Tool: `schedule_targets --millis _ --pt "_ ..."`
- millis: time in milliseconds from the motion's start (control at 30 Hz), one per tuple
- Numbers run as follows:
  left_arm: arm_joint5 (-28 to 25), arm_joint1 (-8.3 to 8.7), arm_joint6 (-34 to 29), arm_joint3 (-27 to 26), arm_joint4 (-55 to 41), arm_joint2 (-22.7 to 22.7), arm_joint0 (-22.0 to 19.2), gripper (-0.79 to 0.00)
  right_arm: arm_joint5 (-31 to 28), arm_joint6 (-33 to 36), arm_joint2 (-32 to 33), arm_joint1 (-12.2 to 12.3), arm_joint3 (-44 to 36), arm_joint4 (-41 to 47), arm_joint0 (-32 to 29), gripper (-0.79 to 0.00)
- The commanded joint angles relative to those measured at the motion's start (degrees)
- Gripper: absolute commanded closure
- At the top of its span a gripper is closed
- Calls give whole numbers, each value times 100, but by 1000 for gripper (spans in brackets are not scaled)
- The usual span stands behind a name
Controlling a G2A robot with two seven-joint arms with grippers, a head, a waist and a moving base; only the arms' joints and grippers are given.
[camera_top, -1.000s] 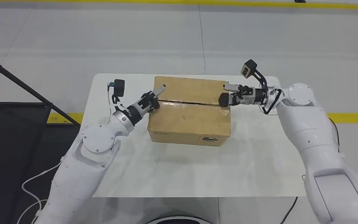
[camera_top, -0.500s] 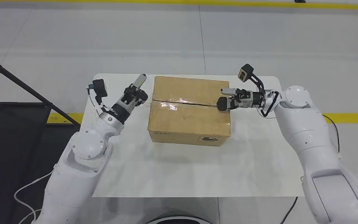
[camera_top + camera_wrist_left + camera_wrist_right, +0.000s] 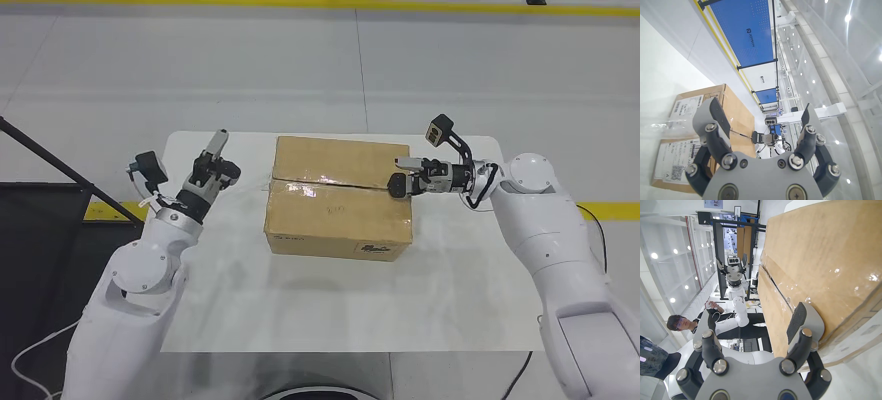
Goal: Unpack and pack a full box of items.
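Cardboard made up the big brown box [image 3: 338,200], which sat in the middle of the flat white table [image 3: 450,290]. Its two top flaps were down and met in a long line across the top. Shiny clear tape [image 3: 320,183] ran along that line, and in the right wrist view a thin dark gap showed between the flaps. White paper labels [image 3: 677,161] were stuck on the left end of the box. A loose, crinkly bit of clear tape seemed to stick out at that end too. The left gripper [image 3: 222,155] was up in the air to the left of the box, well apart from it, and it tipped up and away from the table. Its two grey fingers [image 3: 715,113] with black pads were spread wide and held nothing. The right gripper [image 3: 397,172] was at the right end of the box, at the end of the taped line. Its fingers were spread wide too, with nothing between them. One finger [image 3: 804,321] lay close against the top of the box beside the line, but it was hard to tell if it touched. The other finger was out in the air, away from the box.
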Motion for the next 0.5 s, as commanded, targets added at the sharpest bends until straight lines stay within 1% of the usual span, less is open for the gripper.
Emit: schedule_targets --millis 0,67,300,367,467 --pt "-110 -13 48 -79 -181 -57 133 -785 0 0 0 0 0 0 0 -785" --pt "-154 -24 106 -80 -197 -47 286 -785 0 0 0 0 0 0 0 -785" --pt "-375 -101 414 -51 -274 281 827 -785 0 0 0 0 0 0 0 -785" --pt "-402 -120 488 16 -273 355 916 -785 0 0 0 0 0 0 0 -785" --pt "-350 -139 395 182 -299 451 956 -785 0 0 0 0 0 0 0 -785"
